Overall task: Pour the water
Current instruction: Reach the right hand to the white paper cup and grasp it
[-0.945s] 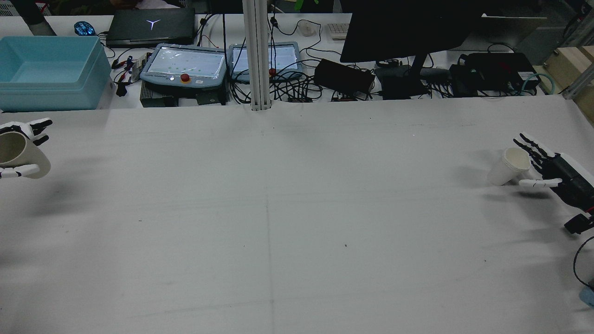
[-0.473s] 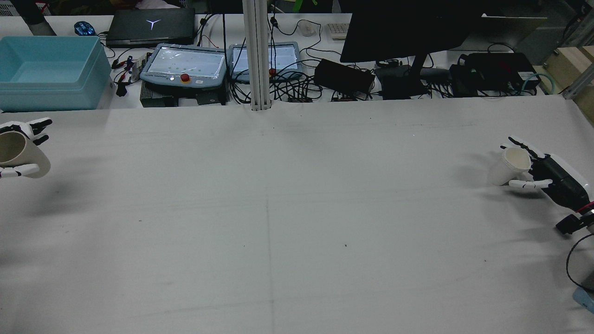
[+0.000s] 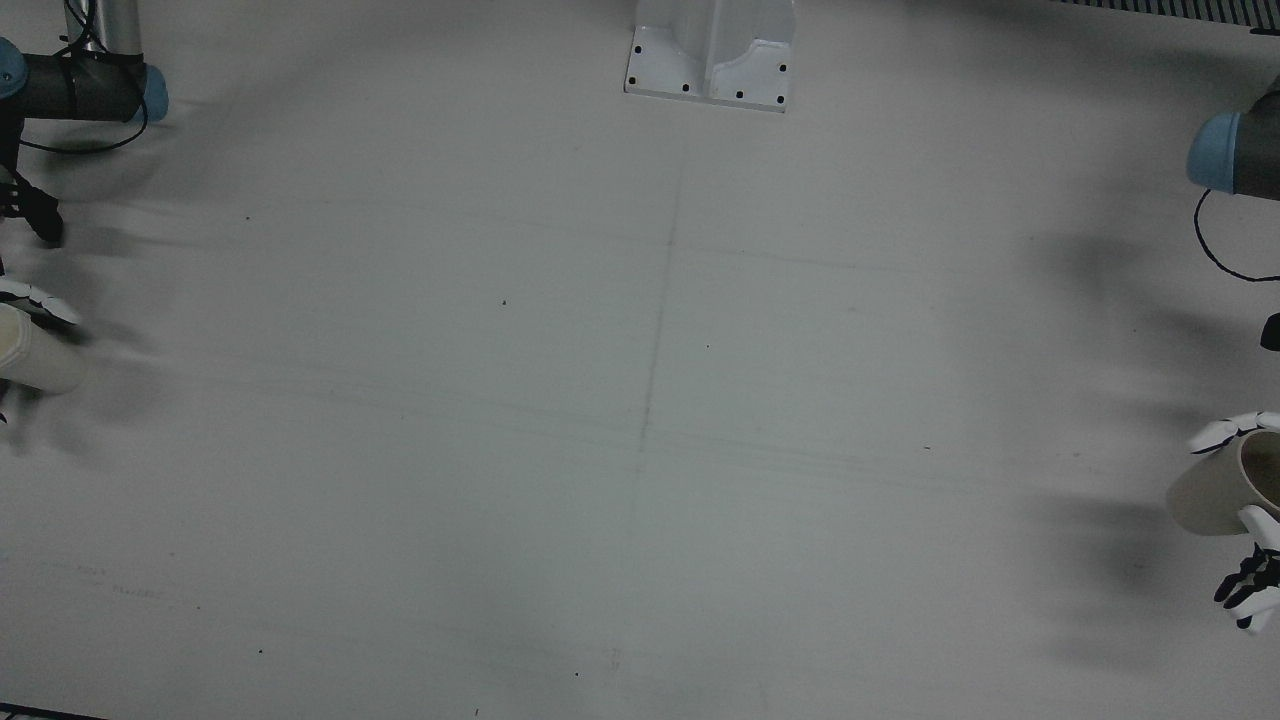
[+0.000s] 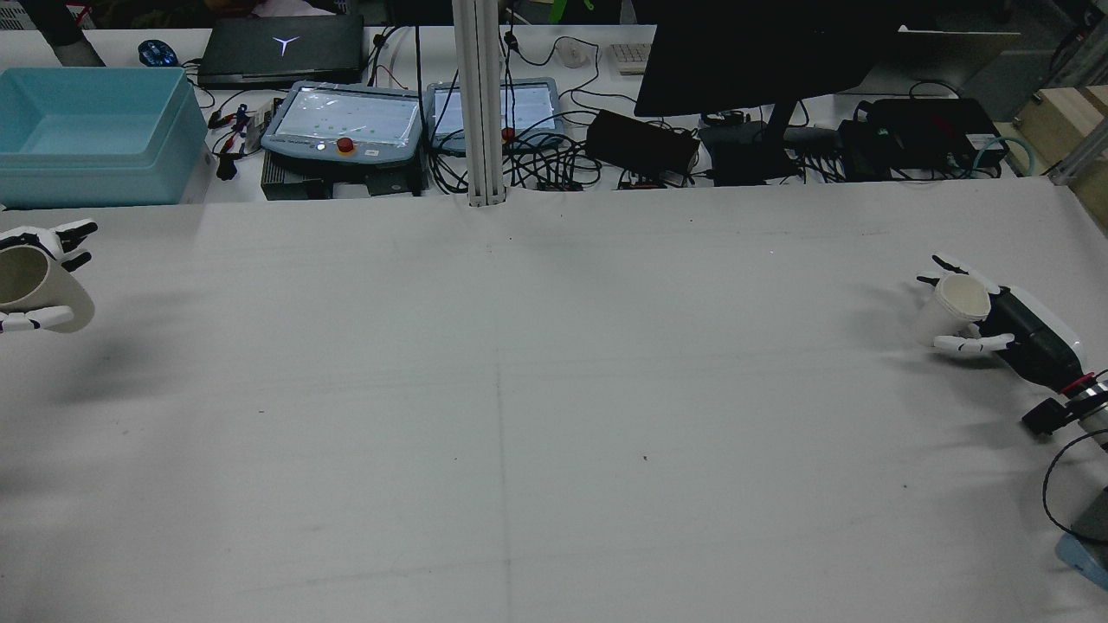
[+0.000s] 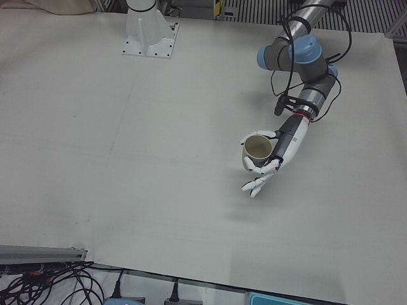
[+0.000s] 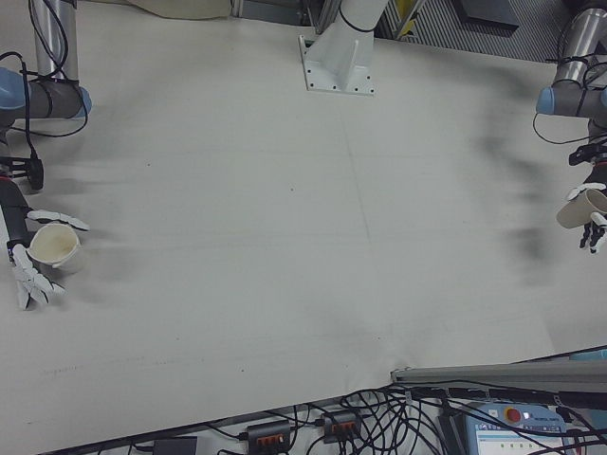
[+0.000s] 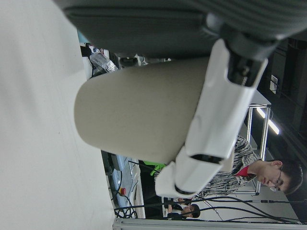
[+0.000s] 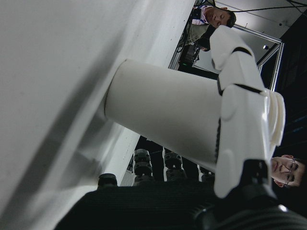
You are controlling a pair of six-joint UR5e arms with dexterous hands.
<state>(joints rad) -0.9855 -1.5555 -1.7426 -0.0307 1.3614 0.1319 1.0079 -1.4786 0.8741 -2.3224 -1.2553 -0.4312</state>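
Cups gripped at opposite table edges

Left hand (image 5: 275, 159) is clamped on beige cup (image 5: 257, 150), lifted. Right hand (image 4: 995, 324) wraps white cup (image 4: 950, 307) low over table (image 4: 519, 415). Table between them bare; blue bin (image 4: 95, 138), monitor (image 4: 762, 52) behind.

Even overhead light is washing the tabletop (image 4: 554, 389) a flat grey, no glare. Soft smeared shadows are falling at both side edges in the front view. Hand cameras are sitting too close, so foregrounds are blurring and backgrounds are going dark.
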